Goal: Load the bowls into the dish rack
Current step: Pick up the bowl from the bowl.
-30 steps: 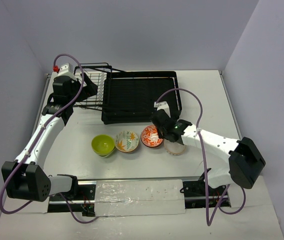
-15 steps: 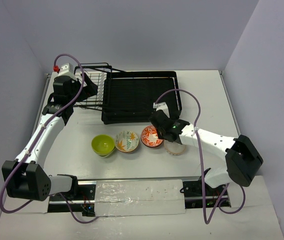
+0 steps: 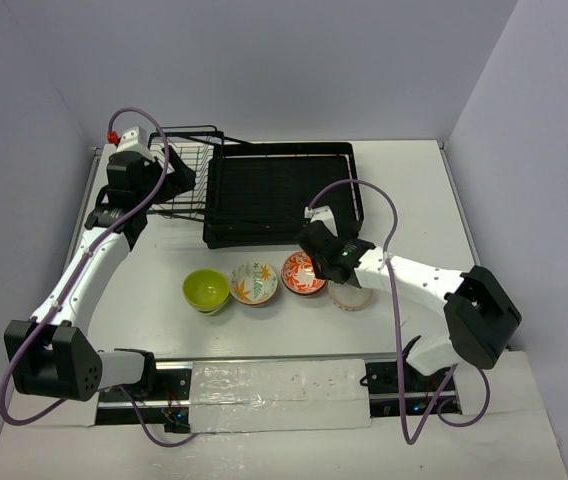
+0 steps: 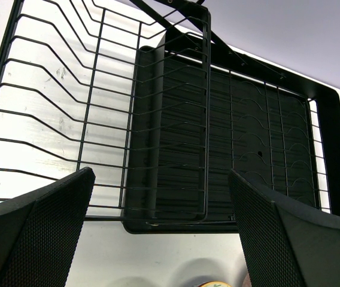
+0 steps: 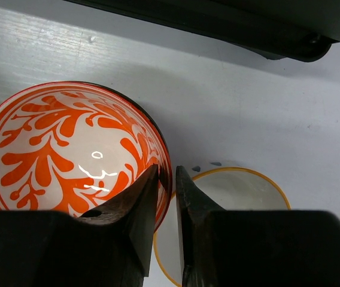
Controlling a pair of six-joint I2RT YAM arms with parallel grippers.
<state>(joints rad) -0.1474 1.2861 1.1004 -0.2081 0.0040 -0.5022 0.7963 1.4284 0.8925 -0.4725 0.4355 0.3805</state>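
Both jaws empty: left wide apart by dish rack (image 4: 176,149), right newly ajar astride red-orange bowl (image 5: 68,149) rim

Soft, even overhead light; the white bench (image 3: 414,200) is bright, with faint shadows beneath the bowls (image 3: 254,283). A glare streak marks the red-orange bowl (image 5: 38,131). Close up, the left hand (image 4: 161,174) looks dark and soft.

A white surface (image 3: 414,190) is closed in by plain, pale lavender walls (image 3: 264,60) at the back and on both sides. A black rail (image 3: 264,359) runs along its near edge, and a shiny, wrinkled whitish sheet (image 3: 279,395) lies across the middle of the rail. Faint grey scuffs (image 4: 61,72) mark the surface at its far left.
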